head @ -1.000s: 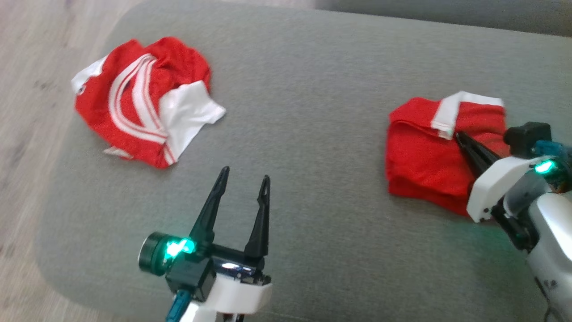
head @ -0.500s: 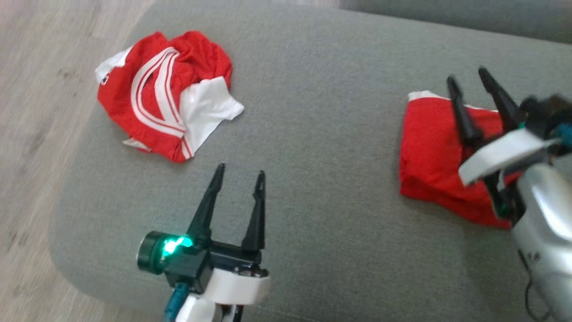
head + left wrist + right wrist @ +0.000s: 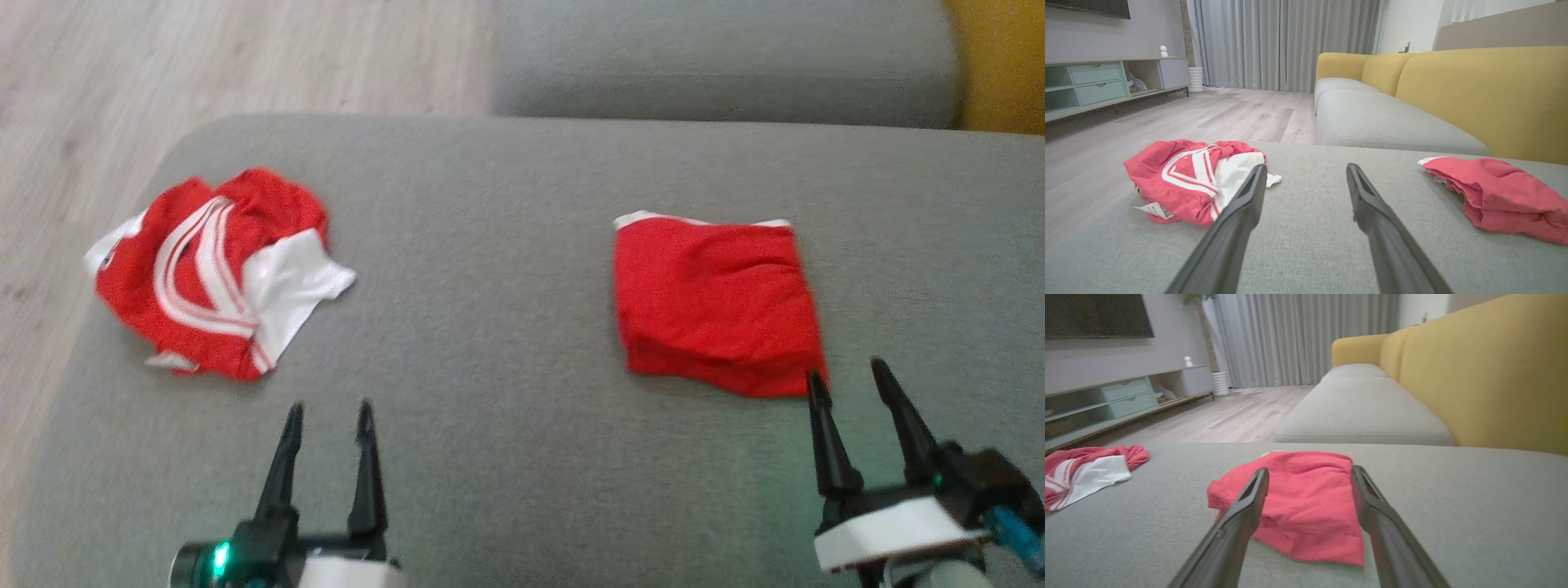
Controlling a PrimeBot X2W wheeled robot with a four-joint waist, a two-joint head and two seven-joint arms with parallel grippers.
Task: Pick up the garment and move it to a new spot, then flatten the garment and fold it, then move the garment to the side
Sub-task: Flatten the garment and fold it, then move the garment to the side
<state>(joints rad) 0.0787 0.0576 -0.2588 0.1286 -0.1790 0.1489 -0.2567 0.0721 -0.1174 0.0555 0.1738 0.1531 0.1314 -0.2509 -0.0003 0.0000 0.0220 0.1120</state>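
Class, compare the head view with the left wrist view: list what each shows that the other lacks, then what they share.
Head view adds: the right claw, open, by the near corner of the folded red garment. Left wrist view adds: grey curtains and a cabinet with drawers. Shared: the open left claw, the crumpled red-and-white garment, the folded red garment, the grey cushion and the wooden floor.
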